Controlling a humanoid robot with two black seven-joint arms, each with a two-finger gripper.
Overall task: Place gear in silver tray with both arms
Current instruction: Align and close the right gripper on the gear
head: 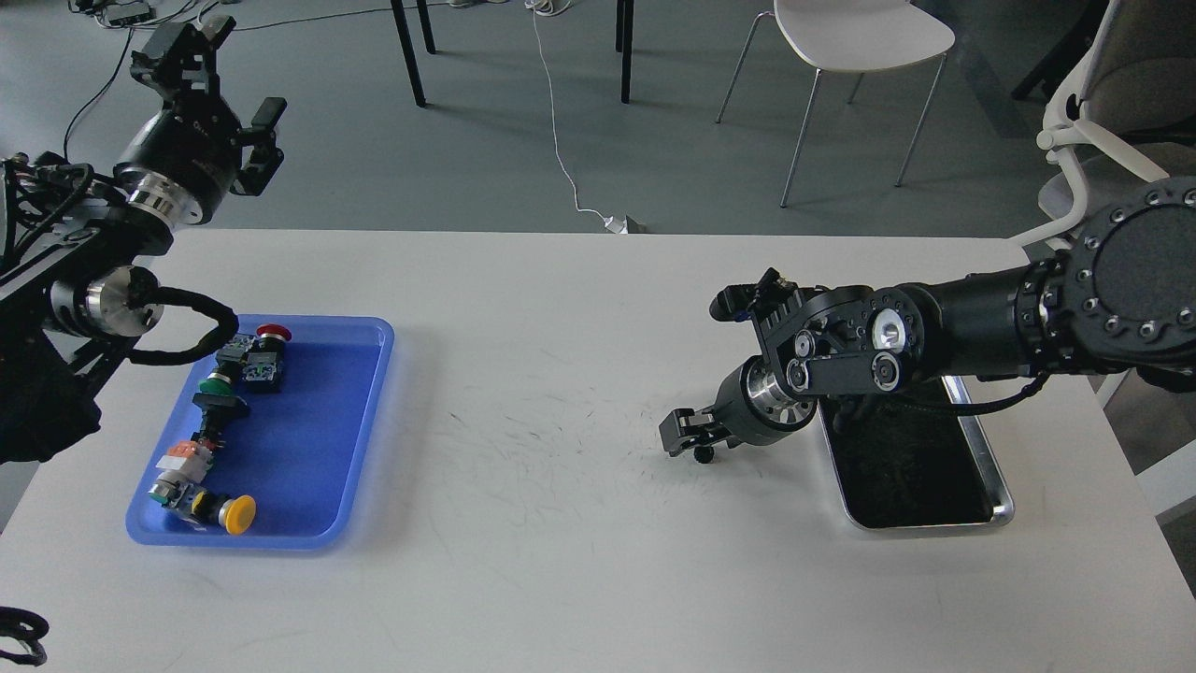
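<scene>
Right gripper (690,439) left of silver tray (995,467) | no legible writing

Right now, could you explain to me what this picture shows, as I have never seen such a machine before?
The one picture comes from a camera in a robot's head, looking forward and down at a white table. The black jointed limbs are its arms. The left gripper is raised beyond the table's far left corner and holds nothing. The right gripper hangs low over the table, left of the silver tray; something small and dark seems to sit at its tip, but I cannot tell if it is gripped. The silver tray looks empty where it shows. A blue tray on the left holds push buttons with red, green and yellow caps.
</scene>
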